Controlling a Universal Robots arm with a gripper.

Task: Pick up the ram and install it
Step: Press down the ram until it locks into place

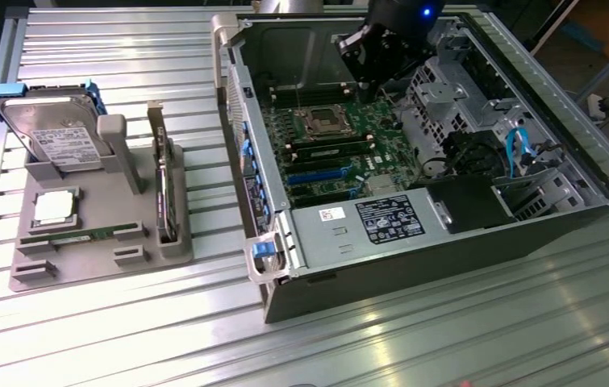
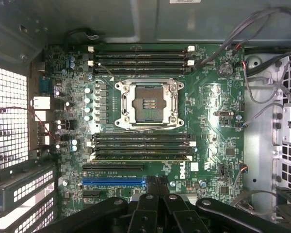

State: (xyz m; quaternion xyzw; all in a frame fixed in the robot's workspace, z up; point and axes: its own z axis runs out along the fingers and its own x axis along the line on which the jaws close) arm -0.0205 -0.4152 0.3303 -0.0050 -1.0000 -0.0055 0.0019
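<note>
The ram (image 1: 76,235) is a thin green stick lying flat along the near edge of a grey holder (image 1: 121,258), at the exterior view's left. My gripper (image 1: 374,74) hangs far from it, over the open computer case (image 1: 562,226), above the motherboard (image 1: 331,149). In the wrist view the gripper (image 2: 157,187) is shut with nothing between its dark fingertips. It looks straight down on the motherboard (image 2: 208,97), with the open CPU socket (image 2: 146,104) and long dark memory slots (image 2: 140,143) on both sides of the socket.
The holder also carries a silver hard drive with blue clips (image 1: 52,133), a square chip (image 1: 55,206) and an upright dark card (image 1: 164,193). Inside the case are a grey power unit (image 1: 390,219), blue cables (image 1: 517,153) and metal drive cages (image 1: 455,89). The table is ribbed metal.
</note>
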